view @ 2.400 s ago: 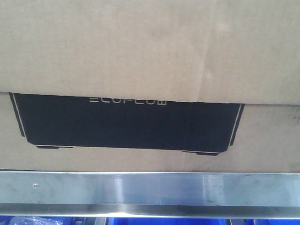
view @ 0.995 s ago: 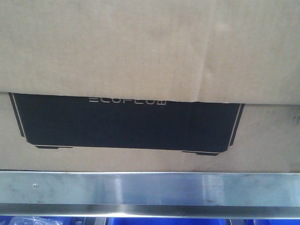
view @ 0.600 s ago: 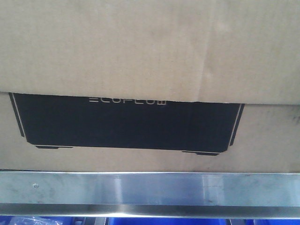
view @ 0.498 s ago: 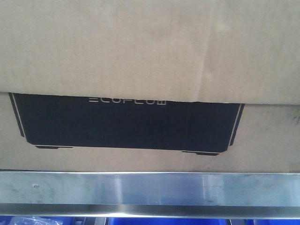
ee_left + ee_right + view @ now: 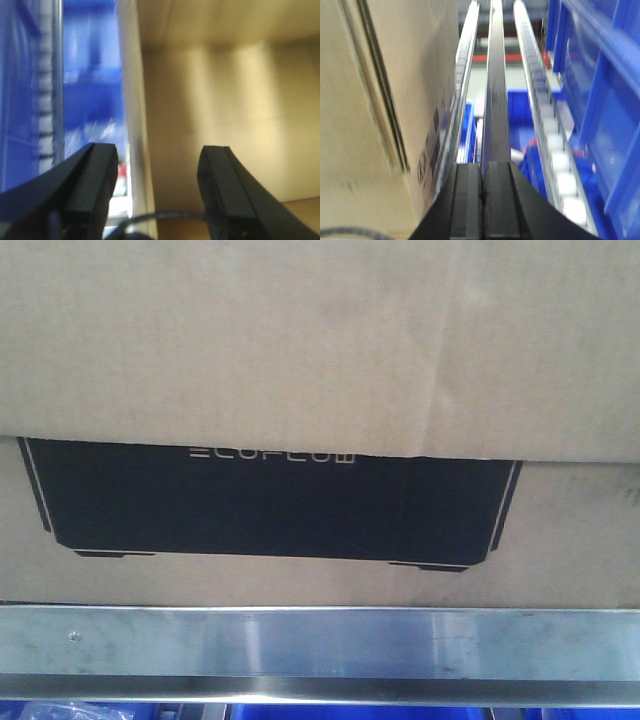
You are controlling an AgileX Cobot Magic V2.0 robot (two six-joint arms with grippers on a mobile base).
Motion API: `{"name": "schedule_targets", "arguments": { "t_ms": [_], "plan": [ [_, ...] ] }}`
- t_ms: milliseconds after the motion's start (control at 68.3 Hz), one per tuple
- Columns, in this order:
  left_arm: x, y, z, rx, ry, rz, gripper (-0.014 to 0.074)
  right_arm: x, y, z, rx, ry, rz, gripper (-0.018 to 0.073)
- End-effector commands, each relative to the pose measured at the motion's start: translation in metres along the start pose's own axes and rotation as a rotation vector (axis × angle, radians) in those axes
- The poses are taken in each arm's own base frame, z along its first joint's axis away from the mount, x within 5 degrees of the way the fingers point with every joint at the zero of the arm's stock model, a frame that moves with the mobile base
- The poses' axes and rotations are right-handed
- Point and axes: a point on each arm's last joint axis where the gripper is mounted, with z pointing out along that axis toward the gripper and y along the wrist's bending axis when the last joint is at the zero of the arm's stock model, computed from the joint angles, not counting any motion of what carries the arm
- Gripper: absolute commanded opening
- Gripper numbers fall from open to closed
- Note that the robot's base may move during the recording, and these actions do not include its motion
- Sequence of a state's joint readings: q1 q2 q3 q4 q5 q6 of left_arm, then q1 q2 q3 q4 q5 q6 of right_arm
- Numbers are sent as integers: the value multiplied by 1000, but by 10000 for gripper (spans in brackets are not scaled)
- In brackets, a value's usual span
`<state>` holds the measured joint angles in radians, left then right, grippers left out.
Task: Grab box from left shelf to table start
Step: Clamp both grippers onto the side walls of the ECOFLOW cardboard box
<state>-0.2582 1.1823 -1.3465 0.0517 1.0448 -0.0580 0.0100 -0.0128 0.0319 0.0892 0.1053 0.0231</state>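
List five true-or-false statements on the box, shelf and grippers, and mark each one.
1. The box stands just behind the shelf rail. True.
2. The left gripper is shut. False: its fingers stand apart.
3. The right gripper is shut. True.
4. The box's panel is red. False: it is black.
5. The right gripper holds the box. False: it grips nothing; the box is beside it.

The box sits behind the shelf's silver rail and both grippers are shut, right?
Only the right gripper is shut; the left wrist view shows the left gripper open, jaws apart. The box does sit behind the silver rail.
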Motion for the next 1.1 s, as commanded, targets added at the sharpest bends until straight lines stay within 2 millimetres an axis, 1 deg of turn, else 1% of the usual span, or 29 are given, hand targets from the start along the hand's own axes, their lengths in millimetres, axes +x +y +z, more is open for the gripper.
{"name": "schedule_targets", "arguments": {
  "t_ms": [0, 132, 205, 249, 293, 322, 337, 351, 410, 439, 454, 483, 527, 556, 644, 746, 761, 776, 863, 907, 937, 951, 995, 1039, 1083],
  "plan": [
    [-11, 1, -2, -13, -56, -5, 286, -13, 0, -1, 1, -152, 9, 56],
    [-12, 1, 10, -15, -13, -3, 286, -24, 1, -4, -5, -196, 62, 60],
    [-12, 1, 11, -15, -11, -3, 286, -33, 2, -6, -11, -205, 67, 64],
    [-12, 1, 11, -16, -11, -2, 286, -41, 4, -8, -16, -207, 66, 88],
    [-12, 2, 11, -23, -12, 0, 286, -51, 5, -11, -22, -211, 66, 140],
    [-12, 2, 11, -27, -12, 3, 286, -60, 7, -14, -27, -217, 65, 207],
    [-12, 2, 11, -29, -12, 2, 286, -61, 7, -15, -29, -210, 65, 222],
    [-12, 2, 11, -30, -10, -6, 286, -66, 8, -17, -32, -210, 64, 273],
    [-11, 4, 11, -43, -7, -23, 286, -80, 10, -23, -41, -211, 62, 415],
    [-11, 4, 11, -52, -6, -31, 286, -89, 12, -27, -46, -215, 61, 478],
    [-11, 5, 11, -55, -6, -31, 286, -89, 12, -26, -46, -208, 60, 506],
    [-11, 5, 11, -58, -7, -30, 286, -97, 13, -29, -50, -204, 59, 552],
    [-11, 5, 11, -60, -7, -28, 286, -107, 15, -31, -53, -193, 57, 596],
    [-11, 5, 11, -60, -7, -28, 286, -114, 16, -32, -57, -185, 56, 610],
    [-11, 5, 11, -58, -7, -29, 286, -135, 19, -30, -61, -128, 53, 603],
    [-11, 5, 11, -58, -4, -29, 286, -161, 24, -21, -68, -11, 56, 603],
    [-11, 5, 11, -58, -4, -29, 286, -167, 25, -18, -68, 8, 56, 603],
    [-11, 5, 11, -58, -4, -29, 286, -168, 26, -14, -67, 36, 56, 603],
    [-11, 5, 11, -58, -4, -29, 286, -192, 29, 1, -70, 132, 35, 603],
    [-11, 5, 11, -59, 0, -30, 286, -200, 31, 17, -72, 199, 24, 603],
    [-10, 5, 11, -59, 3, -30, 286, -210, 33, 20, -78, 207, 13, 603],
    [-10, 5, 11, -59, 4, -30, 286, -212, 33, 27, -81, 238, 10, 603],
    [-10, 5, 11, -59, 6, -30, 286, -220, 35, 36, -92, 263, 4, 603],
    [-10, 5, 11, -59, 6, -30, 286, -226, 38, 49, -109, 310, 13, 603],
    [-10, 5, 11, -59, 6, -30, 286, -229, 40, 68, -124, 369, 21, 603]
  ]
}}
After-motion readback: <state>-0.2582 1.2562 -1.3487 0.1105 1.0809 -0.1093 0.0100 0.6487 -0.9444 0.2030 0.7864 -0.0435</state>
